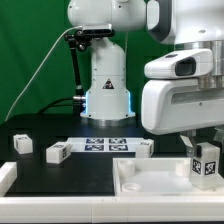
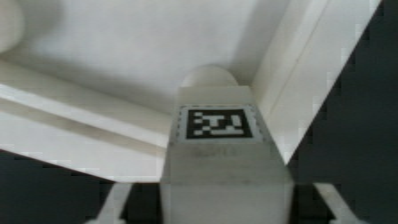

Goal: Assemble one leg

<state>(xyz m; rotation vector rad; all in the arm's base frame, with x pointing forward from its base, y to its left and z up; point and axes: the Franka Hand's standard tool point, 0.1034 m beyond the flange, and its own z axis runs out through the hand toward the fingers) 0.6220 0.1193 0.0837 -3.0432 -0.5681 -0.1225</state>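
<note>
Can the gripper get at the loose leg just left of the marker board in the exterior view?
Probably not yet: the gripper is shut on another leg above the tabletop. Nothing seems to block the way to the loose leg.

The exterior view sits low at the front of the black surface (image 1: 70, 175), facing the robot's base (image 1: 107, 85) at middle distance. The wrist view looks along the leg (image 2: 221, 150), very near, onto the white tabletop (image 2: 125, 50). Both views share the leg and the tabletop.
</note>
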